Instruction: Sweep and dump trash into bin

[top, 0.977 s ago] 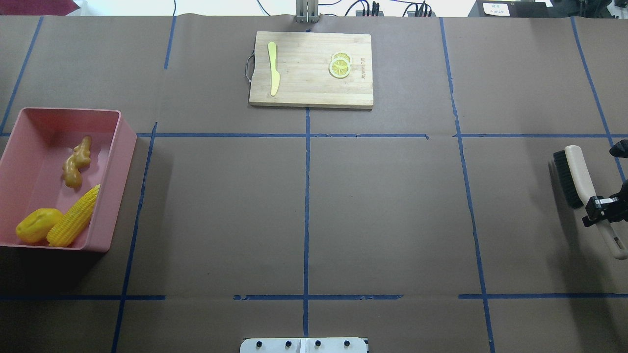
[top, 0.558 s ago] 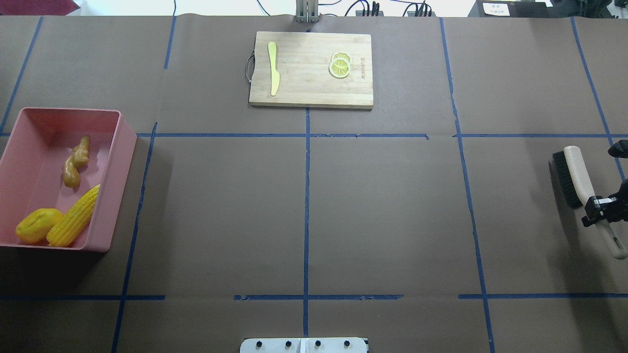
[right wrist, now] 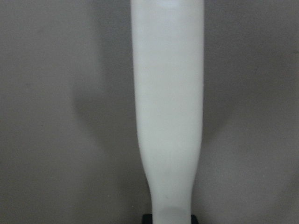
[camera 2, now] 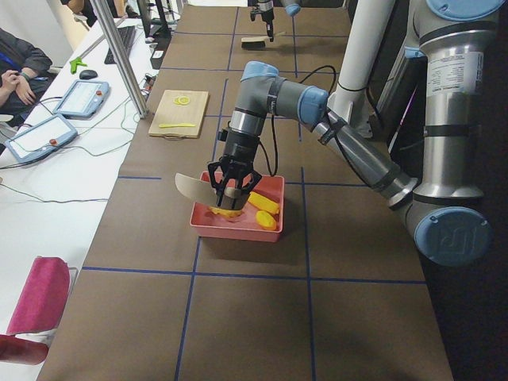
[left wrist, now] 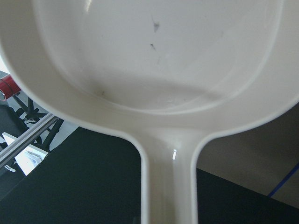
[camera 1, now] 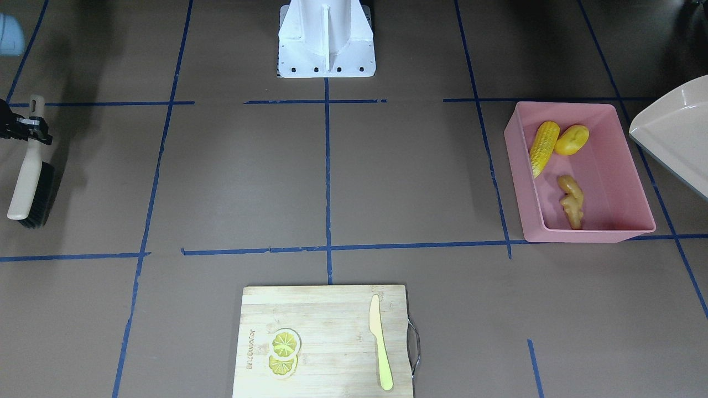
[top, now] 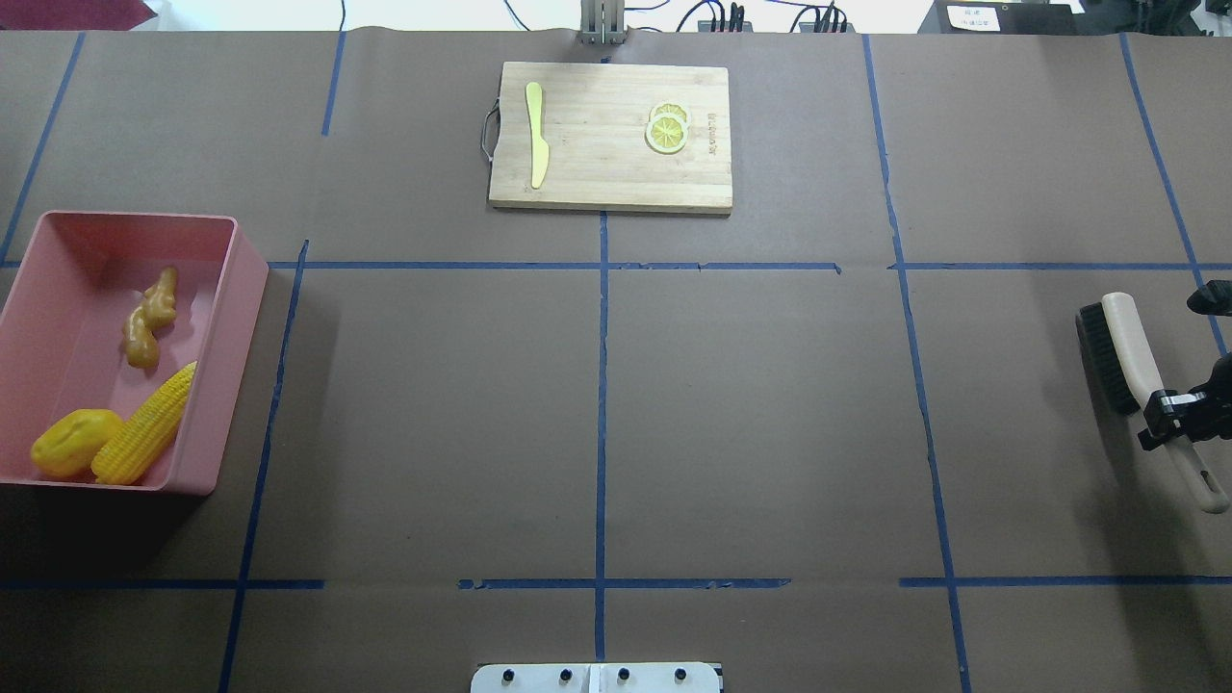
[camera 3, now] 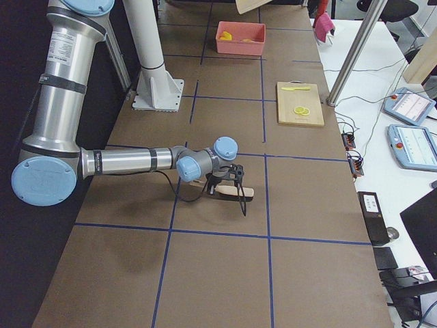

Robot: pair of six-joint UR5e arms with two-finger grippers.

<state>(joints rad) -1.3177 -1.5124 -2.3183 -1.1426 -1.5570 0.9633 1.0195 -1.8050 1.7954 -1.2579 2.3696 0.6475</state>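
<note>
right gripper (top: pixel 1167 421) clamped on brush (top: pixel 1124 348) handle, brush barely moved since earlier, corn cob (top: pixel 144 423), potato lump (top: pixel 75 443), ginger root (top: pixel 149 318) unmoved in bin (top: pixel 246 318), left gripper (camera 2: pixel 232 187) state unclear

A robotics lab: a paper-covered table (top: pixel 770 433) gridded with blue tape (top: pixel 602 385), robot arms (camera 3: pixel 123 160) on a white base (camera 1: pixel 326 38), and control tablets (camera 3: pixel 410 106) and cables (camera 3: pixel 351 147) on a bench (camera 3: pixel 355 41) well beyond the right gripper (camera 3: pixel 229 186).

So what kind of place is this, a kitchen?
Probably a robotics lab, not a kitchen: a left arm and right arm at a table gridded with blue tape, with control tablets on a side desk.
</note>
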